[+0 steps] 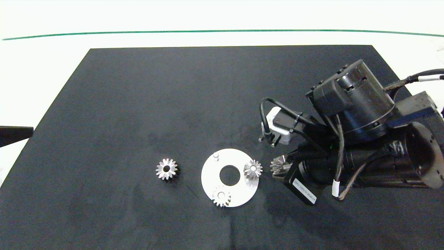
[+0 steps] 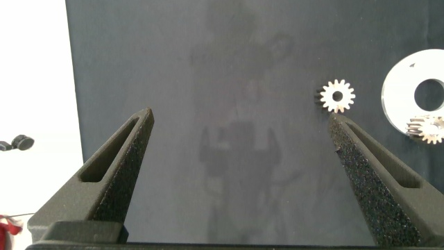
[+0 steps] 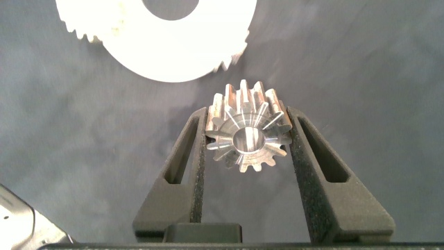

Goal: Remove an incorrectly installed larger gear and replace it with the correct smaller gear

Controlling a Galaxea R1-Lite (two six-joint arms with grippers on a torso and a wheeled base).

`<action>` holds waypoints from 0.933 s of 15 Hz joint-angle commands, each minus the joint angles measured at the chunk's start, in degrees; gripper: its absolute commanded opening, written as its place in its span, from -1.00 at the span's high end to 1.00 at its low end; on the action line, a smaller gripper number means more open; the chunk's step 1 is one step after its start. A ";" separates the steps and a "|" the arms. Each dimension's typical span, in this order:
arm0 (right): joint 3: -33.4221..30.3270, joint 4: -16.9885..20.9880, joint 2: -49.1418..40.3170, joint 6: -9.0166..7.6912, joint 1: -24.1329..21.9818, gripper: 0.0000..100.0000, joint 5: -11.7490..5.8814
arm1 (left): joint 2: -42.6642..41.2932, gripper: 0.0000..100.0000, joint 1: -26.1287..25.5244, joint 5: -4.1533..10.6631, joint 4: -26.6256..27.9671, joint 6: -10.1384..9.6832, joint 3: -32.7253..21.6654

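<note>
From above, the right pincer (image 1: 279, 167) hangs low over the dark mat (image 1: 138, 104) on the desk, just beside the white disc (image 1: 211, 173), pinching the smaller gear (image 1: 278, 163). The larger gear (image 1: 166, 169) lies flat on the mat on the disc's far side, apart from it and well away from this pincer. Two more gears sit on the disc, one (image 1: 253, 169) at the edge nearest the pincer and one (image 1: 221, 197) at the near rim. A short peg (image 1: 215, 156) stands bare. Judging by that, the removal is done and the step in hand is carrying the replacement to the peg. The left arm (image 1: 15, 133) shows only at the picture's edge, parked.

On the left wrist view, the left pincer (image 2: 241, 118) is spread wide with nothing between its fingers. The larger gear (image 2: 337, 96) lies beyond one fingertip, with the disc (image 2: 402, 90) past it.

On the right wrist view, the right pincer (image 3: 248, 128) grips the smaller gear (image 3: 246, 135) by its toothed flanks. The gear is tipped, with its bore facing the camera. The disc (image 3: 180, 48) is just ahead, not touching.

The next move would need the pincer to pass over the nearer seated gear without knocking it and level the bore over the bare peg. It would then lower the gear so its teeth fall between its neighbours' rather than ride on top.
</note>
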 commanded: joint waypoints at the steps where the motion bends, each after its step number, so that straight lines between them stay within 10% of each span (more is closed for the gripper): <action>1: -10.07 5.61 4.83 -0.10 0.11 0.56 -0.11 | 0.09 -1.00 -0.09 0.13 0.25 -0.04 0.08; 8: -34.41 24.33 15.99 -0.37 2.13 0.56 -0.02 | 0.00 -1.00 0.00 0.13 0.25 0.05 0.17; 14: -35.01 25.65 23.46 -0.10 2.57 0.56 0.16 | 0.00 -1.00 0.00 0.13 0.25 0.05 0.17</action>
